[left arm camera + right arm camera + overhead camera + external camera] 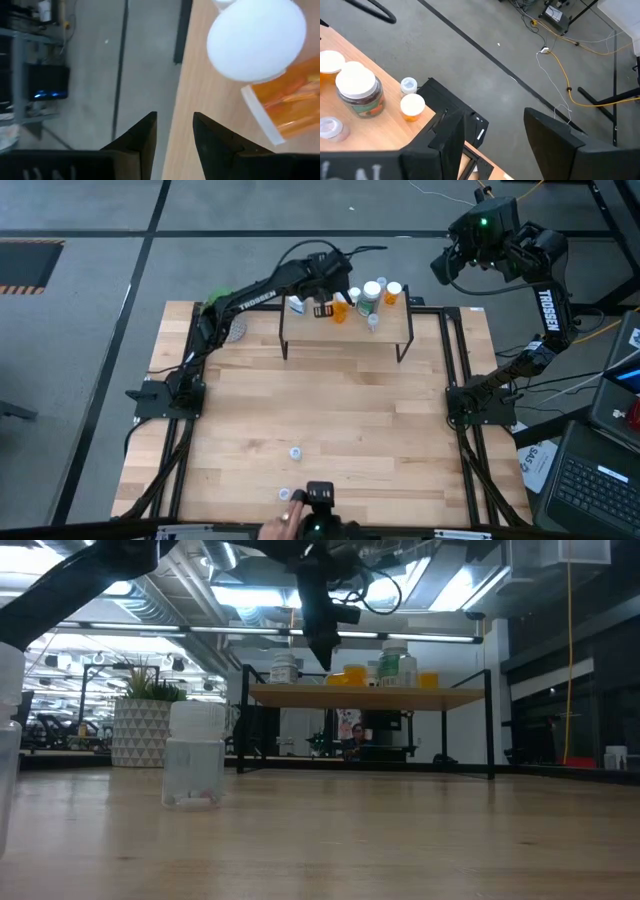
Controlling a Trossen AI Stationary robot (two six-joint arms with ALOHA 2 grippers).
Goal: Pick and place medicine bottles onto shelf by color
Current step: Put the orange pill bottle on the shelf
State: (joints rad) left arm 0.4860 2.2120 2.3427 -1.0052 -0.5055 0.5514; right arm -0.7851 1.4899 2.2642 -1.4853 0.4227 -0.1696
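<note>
Most of the medicine bottles already stand on the shelf (345, 330) at the far edge of the surface (330, 415) — a white bottle (297, 305) at its left end, then an orange bottle (341, 311), a larger greenish bottle (370, 296) and another orange one (392, 293). Two small clear bottles (295, 452) remain near the front edge, apparently unsorted. The left claw (322, 308) hovers over the shelf beside the orange bottle, partly open and empty. The right claw (495, 132) — open, holding nothing — waits raised beyond the shelf's right end.

Orange bottle (292, 107), white cap (256, 37); light wood shelf (345, 328).
</note>
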